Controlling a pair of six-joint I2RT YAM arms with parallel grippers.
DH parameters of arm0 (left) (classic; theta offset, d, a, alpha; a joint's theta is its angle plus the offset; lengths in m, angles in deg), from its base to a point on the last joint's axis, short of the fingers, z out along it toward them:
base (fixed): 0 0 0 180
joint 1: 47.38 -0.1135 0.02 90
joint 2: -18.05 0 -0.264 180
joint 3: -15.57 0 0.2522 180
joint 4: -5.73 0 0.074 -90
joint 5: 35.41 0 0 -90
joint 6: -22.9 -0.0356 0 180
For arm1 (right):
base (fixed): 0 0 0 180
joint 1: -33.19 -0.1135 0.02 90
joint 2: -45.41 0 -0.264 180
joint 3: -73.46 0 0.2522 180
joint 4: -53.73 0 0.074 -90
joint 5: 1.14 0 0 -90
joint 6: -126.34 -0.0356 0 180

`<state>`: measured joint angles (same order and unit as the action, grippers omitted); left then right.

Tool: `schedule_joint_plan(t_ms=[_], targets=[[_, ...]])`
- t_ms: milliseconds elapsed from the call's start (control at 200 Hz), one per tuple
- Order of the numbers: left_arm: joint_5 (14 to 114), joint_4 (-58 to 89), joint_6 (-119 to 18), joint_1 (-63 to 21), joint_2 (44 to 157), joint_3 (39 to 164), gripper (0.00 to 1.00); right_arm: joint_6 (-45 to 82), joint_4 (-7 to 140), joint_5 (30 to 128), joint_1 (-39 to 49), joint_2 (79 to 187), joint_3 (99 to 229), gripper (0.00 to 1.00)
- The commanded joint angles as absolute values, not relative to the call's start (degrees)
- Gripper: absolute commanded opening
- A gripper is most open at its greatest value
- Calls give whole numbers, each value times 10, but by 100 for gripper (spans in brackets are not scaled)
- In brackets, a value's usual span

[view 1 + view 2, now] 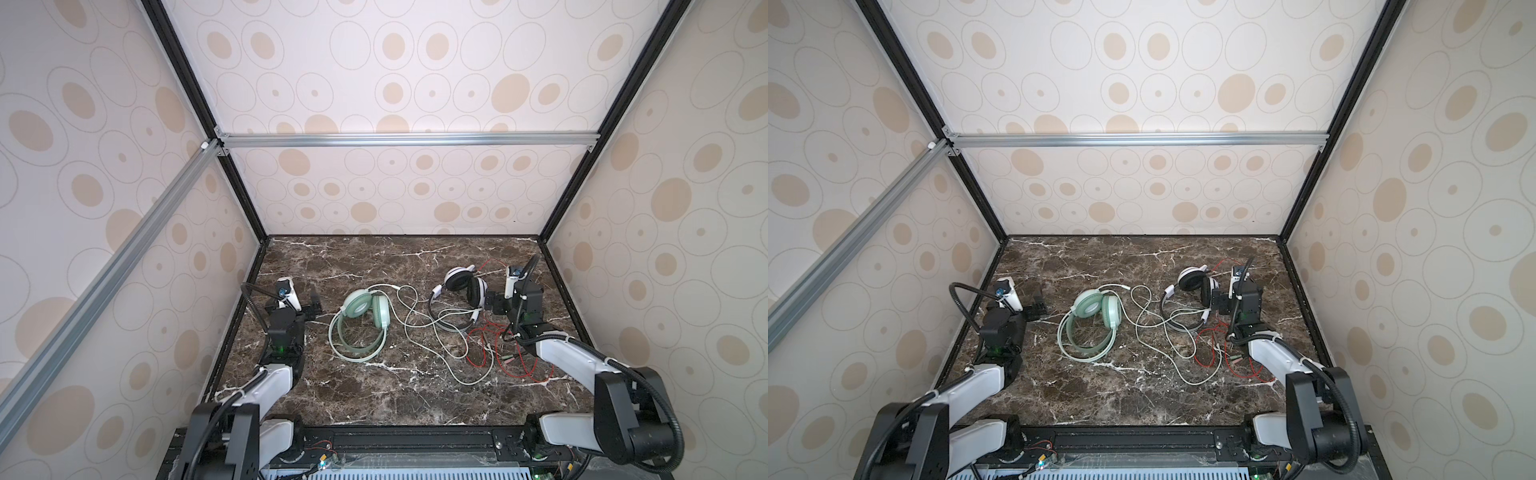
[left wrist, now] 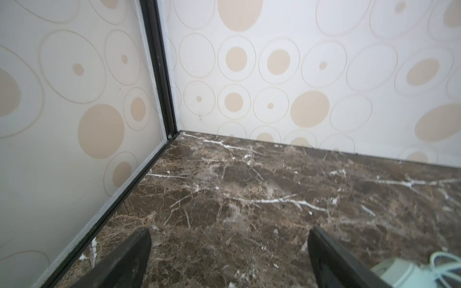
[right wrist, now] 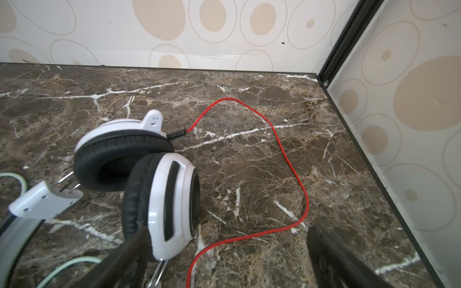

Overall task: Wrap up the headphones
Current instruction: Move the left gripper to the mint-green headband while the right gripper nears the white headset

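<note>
Overall, patterned walls point(image 1: 395, 187) enclose a dark marble table point(image 1: 374, 395) on three sides, and both arms reach in from the near edge. Towards the middle of the table, somewhat left, the mint-green headphones point(image 1: 361, 316) lie flat with the earcups side by side and the headband curving toward the near edge; both top views show them so point(image 1: 1096, 309). To their right and a little farther back, the white-and-black headphones point(image 1: 465, 284) rest with one earcup leaning against the other, the grey headband trailing toward the near side. A pale green-white cable point(image 1: 460, 381) wanders in loose loops across the table between the two pairs, passing over the grey headband. The thin red cable point(image 3: 307, 199) leaves the far earcup, bends out to the right and tangles in loops near the right arm. The left gripper point(image 1: 318, 309) sits just left of the mint-green pair, apart from it, jaws spread wide over bare marble in the left wrist view point(image 2: 229, 231). The right gripper point(image 1: 490, 305) is just beside the nearer white earcup, jaws spread wide; in the right wrist view point(image 3: 228, 230) that earcup and the red cable lie between the fingers, and whether a finger touches the earcup cannot be told.
</note>
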<state>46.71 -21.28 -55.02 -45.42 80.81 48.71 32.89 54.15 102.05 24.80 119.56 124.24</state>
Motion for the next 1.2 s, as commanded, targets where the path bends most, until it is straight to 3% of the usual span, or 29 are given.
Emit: schedule_joint_plan(t_ms=[0,165,330,445,660,855,1195], targets=[[463,23,-405,-452,761,560,98,259,738,1063,224,1177,1317,100],[517,220,-302,-450,709,609,98,231,888,1056,154,1186,1409,100],[611,303,-270,-427,674,615,98,177,984,1020,88,1197,1453,100],[603,360,-227,-380,645,623,98,150,1001,1003,47,1178,1454,100],[590,403,-113,-319,600,605,98,152,1061,980,2,1170,1495,100],[560,444,-75,-284,626,594,98,149,1090,958,-8,1140,1497,100],[565,367,-39,-270,670,541,98,158,1080,965,-11,1099,1466,100]])
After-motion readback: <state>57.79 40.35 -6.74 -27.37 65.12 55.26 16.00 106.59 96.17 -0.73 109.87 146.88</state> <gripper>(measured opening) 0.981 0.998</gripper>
